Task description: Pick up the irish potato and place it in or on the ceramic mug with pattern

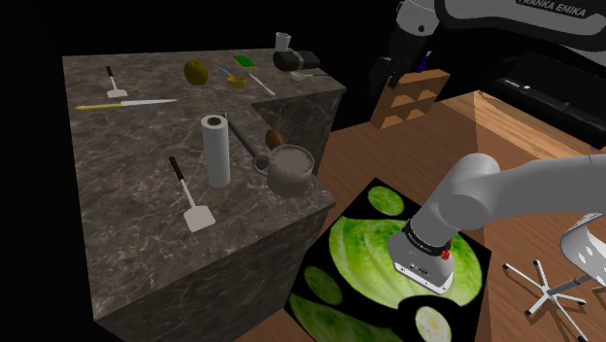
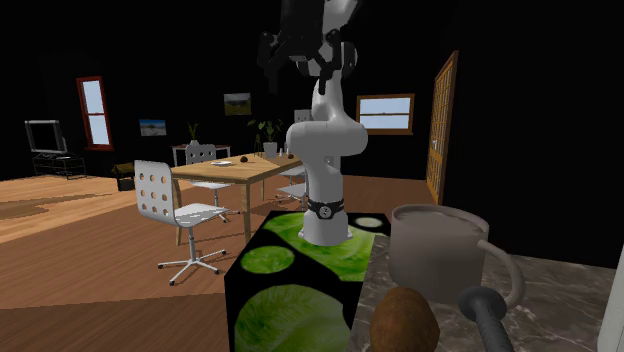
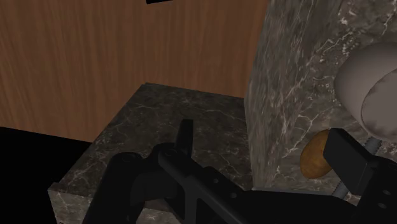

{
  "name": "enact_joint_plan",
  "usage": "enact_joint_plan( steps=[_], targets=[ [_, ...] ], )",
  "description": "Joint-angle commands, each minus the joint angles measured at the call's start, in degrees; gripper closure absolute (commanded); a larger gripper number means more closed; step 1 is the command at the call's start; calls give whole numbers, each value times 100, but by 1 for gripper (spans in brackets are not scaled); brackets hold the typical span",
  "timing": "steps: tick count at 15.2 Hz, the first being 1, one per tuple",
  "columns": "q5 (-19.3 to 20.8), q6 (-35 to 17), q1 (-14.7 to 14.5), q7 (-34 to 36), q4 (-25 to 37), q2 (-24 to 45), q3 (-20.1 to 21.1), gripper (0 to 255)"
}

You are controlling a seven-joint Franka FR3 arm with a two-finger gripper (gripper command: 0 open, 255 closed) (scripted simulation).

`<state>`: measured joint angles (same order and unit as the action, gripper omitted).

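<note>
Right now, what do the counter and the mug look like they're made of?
The counter looks like dark stone, maybe marble: pale veins run all through it. The mug is plain matte grey with no pattern showing, so ceramic is only a guess.

The white-grey arm (image 1: 505,185) is made of smooth, rounded links joined by dark joints. Its upper link carries pale FRANKA EMIKA lettering (image 1: 549,8). A black ring (image 2: 325,207) circles the foot above a white base flange (image 1: 422,270), which bears a small red mark (image 1: 444,255). The hand is a blocky, all-black two-finger gripper (image 3: 261,132).
</note>
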<state>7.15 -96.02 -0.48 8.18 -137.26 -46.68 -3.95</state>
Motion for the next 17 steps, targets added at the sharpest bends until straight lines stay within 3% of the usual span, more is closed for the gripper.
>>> enact_joint_plan(
  steps=[1,9,17],
  targets=[
    [0,0,0,0,0,0,0,0],
    [-184,-1078,-121,875,79,1414,538,0],
    [-125,-1908,-173,1739,682,3117,995,0]
  ],
)
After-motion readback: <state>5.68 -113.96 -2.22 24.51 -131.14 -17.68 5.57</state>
